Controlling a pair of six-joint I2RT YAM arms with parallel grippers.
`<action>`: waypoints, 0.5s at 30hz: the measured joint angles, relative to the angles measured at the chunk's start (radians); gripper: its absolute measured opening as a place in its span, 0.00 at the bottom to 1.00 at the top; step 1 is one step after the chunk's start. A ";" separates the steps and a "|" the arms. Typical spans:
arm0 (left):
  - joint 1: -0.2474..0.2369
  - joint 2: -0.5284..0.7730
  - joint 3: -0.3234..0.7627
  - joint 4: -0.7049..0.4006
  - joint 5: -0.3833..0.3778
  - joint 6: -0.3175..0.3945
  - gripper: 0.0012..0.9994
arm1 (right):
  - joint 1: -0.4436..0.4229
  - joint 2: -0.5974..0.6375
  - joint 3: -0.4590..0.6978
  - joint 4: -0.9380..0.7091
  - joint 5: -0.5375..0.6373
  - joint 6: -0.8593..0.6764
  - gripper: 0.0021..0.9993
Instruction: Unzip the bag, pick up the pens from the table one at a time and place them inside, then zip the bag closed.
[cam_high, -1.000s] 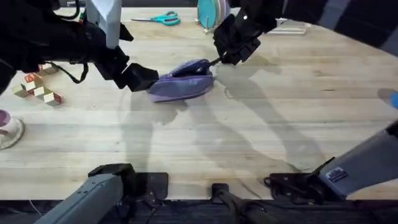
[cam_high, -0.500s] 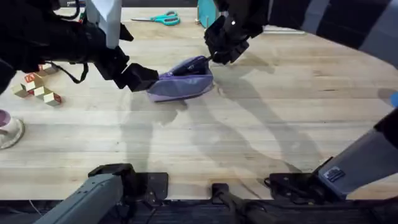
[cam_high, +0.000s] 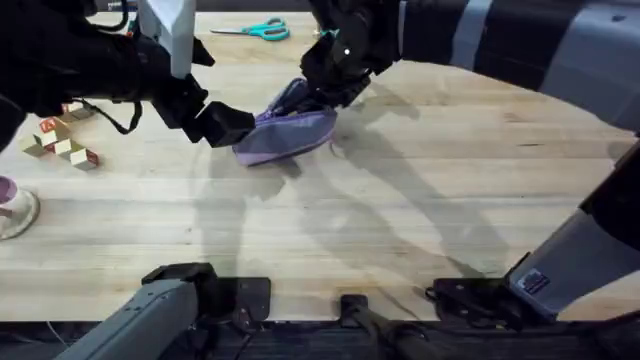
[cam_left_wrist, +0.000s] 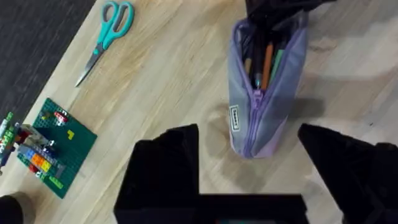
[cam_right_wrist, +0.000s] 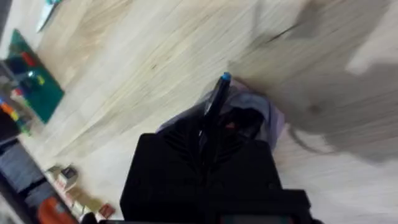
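- Soft lavender fabric pouch: limp, likely to sag; best pinched at an end.
- Left gripper: jaws spread well above pouch's near end.
- Right gripper: clamping thin dark pen over pouch's open mouth.

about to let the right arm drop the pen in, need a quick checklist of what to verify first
1. Soft lavender-purple fabric pouch unzipped at the end facing the right arm: ok; the left wrist view shows pens and pencils inside.
2. Thin black pen with a blue tip held by the right gripper: ok.
3. Pen over the pouch opening: ok, going by the right wrist view.
4. Left gripper steadying the pouch's near end: no; its fingers are spread well above that end.
5. Light wooden plank table has more pens lying loose: cannot tell.
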 joint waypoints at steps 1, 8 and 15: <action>0.000 0.000 0.000 0.000 0.000 0.000 0.99 | 0.004 0.000 0.000 0.007 -0.012 0.003 0.03; 0.000 0.000 0.000 0.000 0.000 0.000 0.99 | 0.033 0.000 0.000 0.014 -0.096 0.005 0.03; 0.000 0.000 0.000 0.000 0.000 0.000 0.99 | 0.034 0.000 0.000 0.003 -0.130 0.005 0.03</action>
